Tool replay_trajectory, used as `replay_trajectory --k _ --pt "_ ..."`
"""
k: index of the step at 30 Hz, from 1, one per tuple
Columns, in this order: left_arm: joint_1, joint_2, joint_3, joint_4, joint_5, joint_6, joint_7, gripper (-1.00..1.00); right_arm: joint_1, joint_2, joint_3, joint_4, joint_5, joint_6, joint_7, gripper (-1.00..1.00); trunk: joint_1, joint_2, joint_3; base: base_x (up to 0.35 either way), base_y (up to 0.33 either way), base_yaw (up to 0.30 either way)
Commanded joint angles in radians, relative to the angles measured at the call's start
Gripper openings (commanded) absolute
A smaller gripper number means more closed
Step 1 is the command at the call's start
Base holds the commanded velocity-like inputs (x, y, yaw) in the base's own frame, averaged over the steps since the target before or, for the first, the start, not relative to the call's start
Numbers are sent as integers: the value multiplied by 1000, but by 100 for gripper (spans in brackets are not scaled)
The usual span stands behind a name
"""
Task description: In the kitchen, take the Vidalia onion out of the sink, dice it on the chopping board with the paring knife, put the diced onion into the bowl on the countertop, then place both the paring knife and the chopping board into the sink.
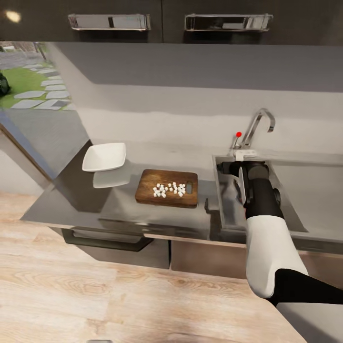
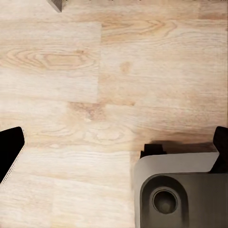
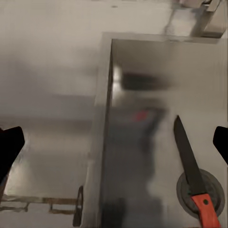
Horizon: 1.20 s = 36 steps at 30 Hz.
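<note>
Paring knife (image 3: 194, 173) in sink (image 3: 142, 95), between spread fingers (image 3: 9, 145)

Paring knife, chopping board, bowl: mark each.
paring knife (image 3: 205, 210): right wrist view, on its red handle.
chopping board (image 1: 148, 189): head view, bare wood at its left end.
bowl (image 1: 104, 157): head view, middle of its white inside.

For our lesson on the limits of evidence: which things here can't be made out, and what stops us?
- Paring knife: right wrist view, handle end cut off by the picture's edge.
- Sink basin floor: head view, largely hidden by the right arm.
- Bowl: head view, too small to tell whether any dice lie inside.
- Diced onion on the chopping board: cubes too small to count.
</note>
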<state>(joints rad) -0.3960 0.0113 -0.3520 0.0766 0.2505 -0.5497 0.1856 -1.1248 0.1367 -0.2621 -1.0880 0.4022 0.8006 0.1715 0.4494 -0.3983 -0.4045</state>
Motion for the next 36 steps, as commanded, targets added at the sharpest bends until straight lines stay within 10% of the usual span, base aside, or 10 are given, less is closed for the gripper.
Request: replay_trajectory --k 1,36 --pt "-1 -1 -9 3 6 -5 2 100 -1 1 -4 -1 10 3 10 100 1 -2 0 -1 283 0" --pt "-1 3 -9 3 6 -3 2 100 -1 2 -3 137 9 -5 9 100 1 -2 53 0 109 0"
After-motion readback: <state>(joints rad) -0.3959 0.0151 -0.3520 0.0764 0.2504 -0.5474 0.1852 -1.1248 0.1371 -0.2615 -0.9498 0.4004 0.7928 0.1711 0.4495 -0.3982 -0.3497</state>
